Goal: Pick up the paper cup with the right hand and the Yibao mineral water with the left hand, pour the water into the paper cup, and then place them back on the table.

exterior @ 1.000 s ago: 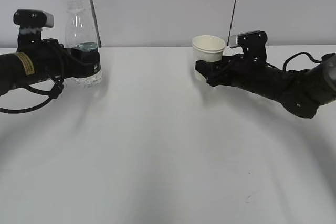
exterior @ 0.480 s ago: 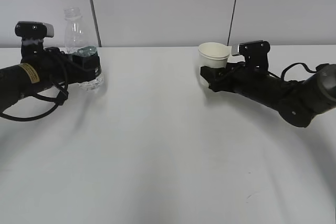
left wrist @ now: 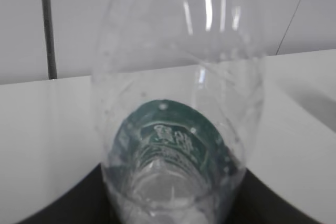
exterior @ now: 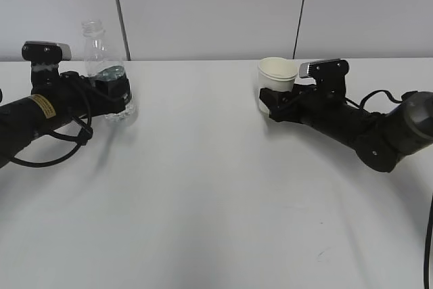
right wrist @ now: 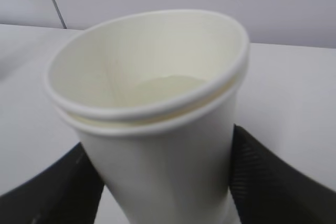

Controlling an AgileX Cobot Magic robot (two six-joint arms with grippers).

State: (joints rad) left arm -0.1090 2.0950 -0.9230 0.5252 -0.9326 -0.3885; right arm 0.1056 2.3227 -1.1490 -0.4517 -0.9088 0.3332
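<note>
The Yibao mineral water (exterior: 103, 49) is a clear capless bottle with a dark green label, held upright at the far left with its base a little above the table (exterior: 203, 187). My left gripper (exterior: 116, 94) is shut on its lower body. In the left wrist view the bottle (left wrist: 178, 103) fills the frame between my black fingers (left wrist: 63, 205). The paper cup (exterior: 276, 74) is upright at the right, low over the table. My right gripper (exterior: 269, 105) is shut on its lower part. In the right wrist view the cup (right wrist: 152, 129) sits between my fingers (right wrist: 265, 179).
A grey wall with two dark vertical seams (exterior: 116, 5) stands behind the table's far edge. A black cable (exterior: 389, 93) loops beside the right arm. White tabletop lies between the two arms and in front of them.
Both arms have come down. The bottle has dropped lower at the left, and the cup has moved down and slightly right, both still held.
</note>
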